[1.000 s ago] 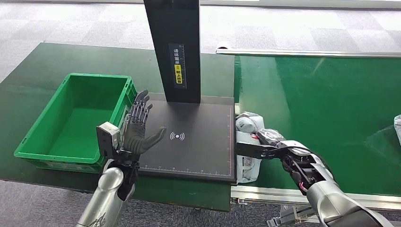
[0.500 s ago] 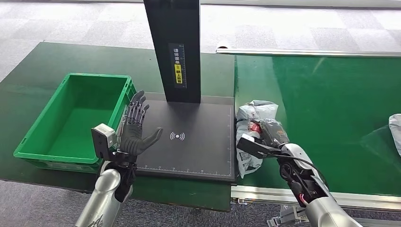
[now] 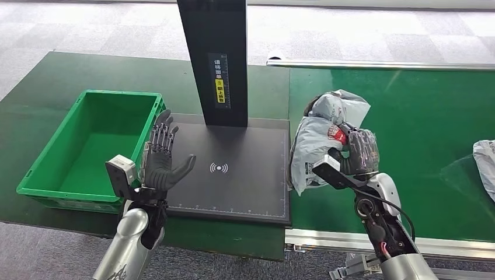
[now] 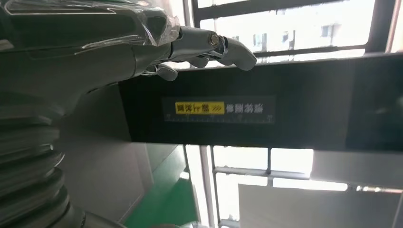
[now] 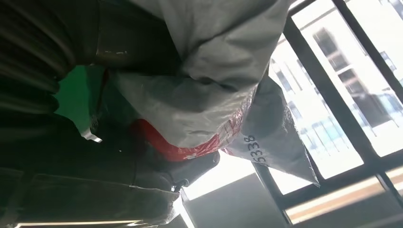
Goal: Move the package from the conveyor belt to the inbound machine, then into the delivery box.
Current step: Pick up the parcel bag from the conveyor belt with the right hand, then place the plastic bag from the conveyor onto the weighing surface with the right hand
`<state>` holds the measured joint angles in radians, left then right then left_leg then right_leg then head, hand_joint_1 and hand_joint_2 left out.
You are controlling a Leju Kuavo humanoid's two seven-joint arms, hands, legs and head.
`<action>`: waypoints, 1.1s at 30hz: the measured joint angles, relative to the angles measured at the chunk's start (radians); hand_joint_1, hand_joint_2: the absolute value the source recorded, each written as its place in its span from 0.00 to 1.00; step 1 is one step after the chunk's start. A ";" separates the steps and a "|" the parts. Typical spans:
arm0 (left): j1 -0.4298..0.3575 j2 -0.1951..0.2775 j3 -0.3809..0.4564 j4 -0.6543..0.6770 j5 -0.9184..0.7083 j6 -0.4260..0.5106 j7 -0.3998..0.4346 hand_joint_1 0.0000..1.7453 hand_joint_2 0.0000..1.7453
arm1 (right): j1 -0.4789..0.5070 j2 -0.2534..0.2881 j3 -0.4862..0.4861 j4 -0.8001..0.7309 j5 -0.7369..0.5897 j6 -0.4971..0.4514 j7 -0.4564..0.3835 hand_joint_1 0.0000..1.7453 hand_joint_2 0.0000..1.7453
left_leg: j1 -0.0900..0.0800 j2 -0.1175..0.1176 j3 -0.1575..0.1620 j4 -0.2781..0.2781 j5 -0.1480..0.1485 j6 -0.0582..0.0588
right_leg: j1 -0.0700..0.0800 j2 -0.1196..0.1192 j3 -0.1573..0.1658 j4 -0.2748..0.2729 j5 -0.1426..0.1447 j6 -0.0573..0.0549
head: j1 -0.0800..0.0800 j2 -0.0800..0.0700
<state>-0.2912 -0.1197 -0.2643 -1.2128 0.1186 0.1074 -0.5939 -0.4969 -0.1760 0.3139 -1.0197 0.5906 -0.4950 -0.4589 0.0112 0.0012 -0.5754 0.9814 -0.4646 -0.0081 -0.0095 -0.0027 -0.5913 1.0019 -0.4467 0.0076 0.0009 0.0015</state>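
Note:
My right hand (image 3: pixel 357 153) grips a grey plastic package (image 3: pixel 318 140) with a red mark and holds it up above the near left part of the green conveyor belt (image 3: pixel 420 128), just right of the black inbound machine's plate (image 3: pixel 233 186). Close up, the package (image 5: pixel 214 71) hangs crumpled from that hand (image 5: pixel 95 156), with printed digits on its loose corner. My left hand (image 3: pixel 160 154) is raised, fingers spread, over the plate's left edge beside the green delivery box (image 3: pixel 70 175). Its fingers (image 4: pixel 214 45) point at the machine's black post (image 4: pixel 285 104).
The machine's black post (image 3: pixel 215 58) rises at the back of the plate. A second grey package (image 3: pixel 484 166) lies at the right edge of the belt. The dark green table (image 3: pixel 52 87) carries the box and machine; grey floor lies beyond.
My right hand has lifted the package off the belt, almost straight up. My left hand drifted slightly left and nearer.

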 joint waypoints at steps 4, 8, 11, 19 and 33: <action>-0.011 -0.008 0.004 -0.012 -0.006 0.123 -0.073 0.00 1.00 | 0.012 0.012 -0.003 -0.098 0.008 -0.056 -0.042 1.00 1.00 | 0.000 0.000 0.000 0.000 0.000 0.000 | 0.000 0.000 0.000 0.000 0.000 0.000 | 0.000 0.000; -0.021 -0.018 0.009 -0.055 -0.004 0.220 -0.102 0.00 1.00 | 0.011 0.032 0.016 -0.155 0.023 -0.055 -0.045 1.00 1.00 | 0.000 0.000 0.000 0.000 0.000 0.000 | 0.000 0.000 0.000 0.000 0.000 0.000 | 0.000 0.000; -0.023 -0.025 0.014 -0.087 0.005 0.237 -0.107 0.00 1.00 | 0.003 0.044 0.042 -0.158 0.020 -0.037 -0.045 1.00 1.00 | 0.000 0.000 0.000 0.000 0.000 0.000 | 0.000 0.000 0.000 0.000 0.000 0.000 | 0.000 0.000; -0.043 -0.042 0.016 -0.093 0.024 0.209 -0.108 0.00 1.00 | -0.102 0.093 0.133 0.013 -0.035 0.213 -0.008 1.00 1.00 | 0.000 0.000 0.000 0.000 0.000 0.000 | 0.000 0.000 0.000 0.000 0.000 0.000 | 0.000 0.000; -0.093 -0.058 -0.005 -0.049 0.054 0.192 -0.107 0.00 1.00 | -0.324 0.226 0.241 0.436 -0.204 0.744 -0.088 0.55 1.00 | 0.000 0.000 -0.001 0.000 0.001 0.000 | 0.000 0.000 -0.001 0.000 0.000 0.000 | 0.000 0.000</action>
<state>-0.3846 -0.1772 -0.2688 -1.2618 0.1722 0.2999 -0.7010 -0.8206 0.0499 0.5549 -0.5837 0.3864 0.2491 -0.5471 0.0114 0.0011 -0.5764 0.9814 -0.4640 -0.0085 -0.0092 -0.0027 -0.5921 1.0022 -0.4466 0.0075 0.0010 0.0015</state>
